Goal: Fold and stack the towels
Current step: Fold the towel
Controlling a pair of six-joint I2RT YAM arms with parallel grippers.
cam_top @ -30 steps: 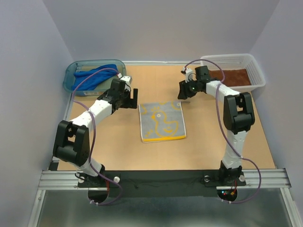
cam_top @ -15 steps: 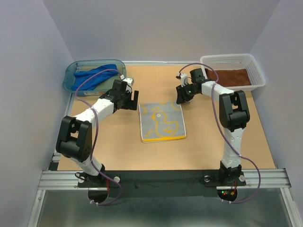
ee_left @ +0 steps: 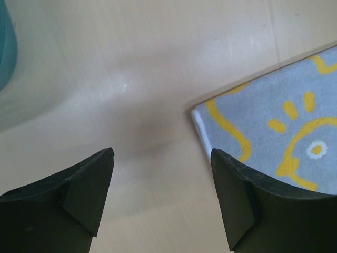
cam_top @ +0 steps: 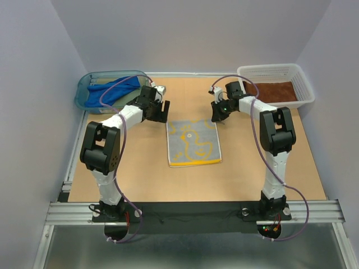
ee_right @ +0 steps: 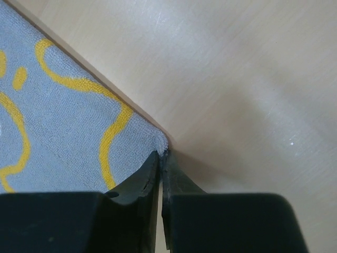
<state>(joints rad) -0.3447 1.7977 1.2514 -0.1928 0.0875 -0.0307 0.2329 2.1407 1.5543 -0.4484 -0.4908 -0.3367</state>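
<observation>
Remote inspection, 3 views.

1. The yellow patterned towel point(cam_top: 193, 143) lies flat near the middle of the table point(cam_top: 140, 179), between the 2 arms. I cannot tell from overhead whether it is a single layer or folded.

2. The left gripper point(ee_left: 160, 158) is at the towel's far left corner. Its fingers stand wide apart and hold nothing. Bare table shows between them, and 1 finger hides part of the towel's edge.

3. The right gripper point(ee_right: 161, 155) is at the far right corner. Its fingers are pressed together with the tips touching the corner. They hide whether any cloth is caught between them.

4. The blue towel point(cam_top: 115, 89) lies bunched in the teal tub point(cam_top: 84, 84), far left, and a cable crosses it.

5. The rust-brown towel point(cam_top: 272, 91) lies in the white basket point(cam_top: 305, 92), far right. The basket wall cuts off its near edge, so I cannot make out its fold.
</observation>
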